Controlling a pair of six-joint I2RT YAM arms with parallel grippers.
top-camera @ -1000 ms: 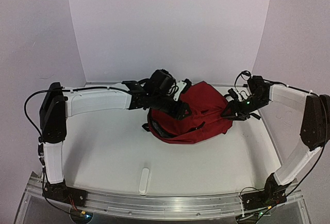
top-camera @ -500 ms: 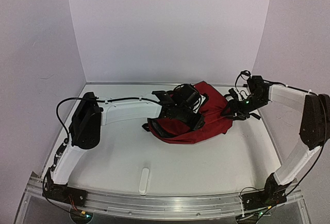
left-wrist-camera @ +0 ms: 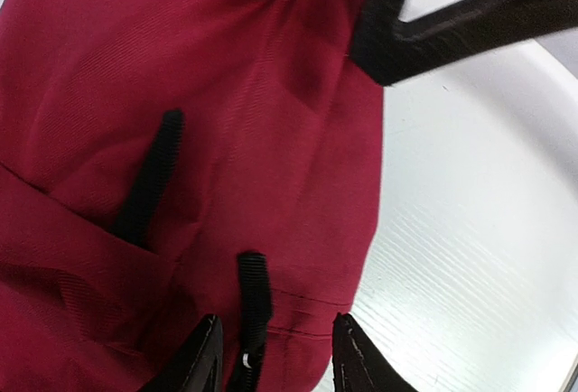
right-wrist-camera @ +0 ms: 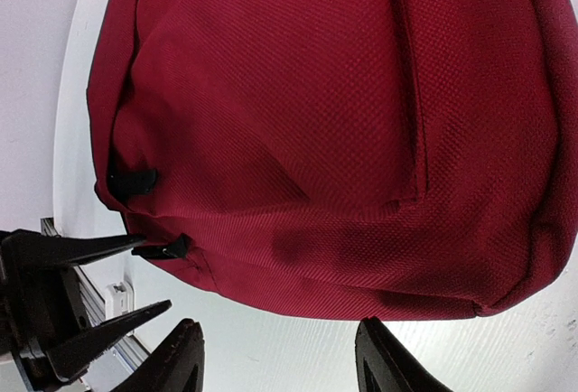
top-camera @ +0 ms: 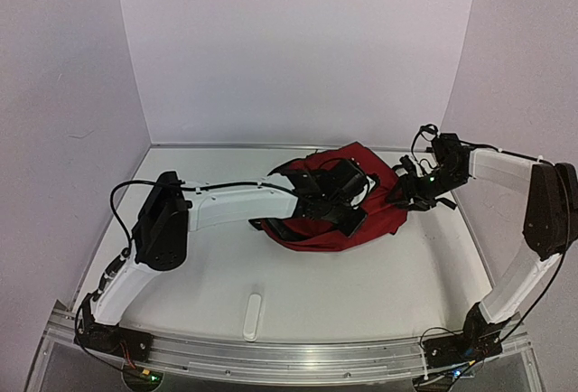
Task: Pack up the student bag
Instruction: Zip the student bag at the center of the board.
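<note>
The student bag [top-camera: 375, 184], a dark red soft backpack, lies on its side on the white table right of centre. My left arm reaches across it, with my left gripper [top-camera: 352, 219] low over its front right part. In the left wrist view the left gripper [left-wrist-camera: 275, 356] is open. Its fingertips [left-wrist-camera: 206, 349] straddle the student bag [left-wrist-camera: 181, 94] edge and a black zipper pull [left-wrist-camera: 254, 294]. My right gripper [top-camera: 400, 195] sits at the bag's right side. In the right wrist view the right gripper [right-wrist-camera: 280, 360] is open over bare table just short of the bag [right-wrist-camera: 343, 112].
A small white stick-shaped object [top-camera: 253, 316] lies on the table near the front. An aluminium rail [top-camera: 289, 362] runs along the near edge. White walls close in behind and on both sides. A black strap [left-wrist-camera: 424, 22] of the bag trails onto the table.
My left arm has swung right and down, from the bag's top left to its front right part, and its jaws have narrowed slightly. The right arm has not moved.
</note>
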